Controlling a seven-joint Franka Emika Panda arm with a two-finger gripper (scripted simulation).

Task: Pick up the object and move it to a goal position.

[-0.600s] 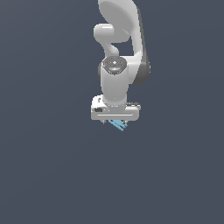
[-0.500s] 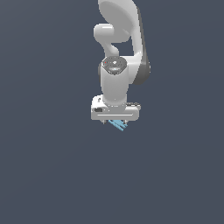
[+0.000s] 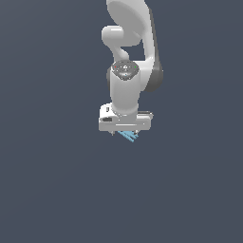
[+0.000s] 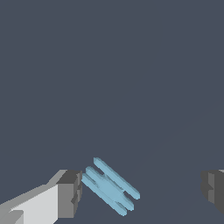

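Note:
A small light-blue object (image 4: 110, 186), made of several thin parallel bars, lies on the dark grey floor. In the exterior view it (image 3: 128, 136) peeks out just below the white hand of the arm. My gripper (image 4: 142, 190) is open, its two fingers wide apart. The object lies between them, close to one grey finger (image 4: 70, 192) and far from the other (image 4: 214, 189). I cannot tell whether the near finger touches it. In the exterior view the gripper (image 3: 125, 131) is mostly hidden by the hand.
The white arm (image 3: 128, 57) rises from the hand toward the upper part of the exterior view. The flat dark grey floor (image 3: 52, 180) fills the surroundings. No goal marker shows.

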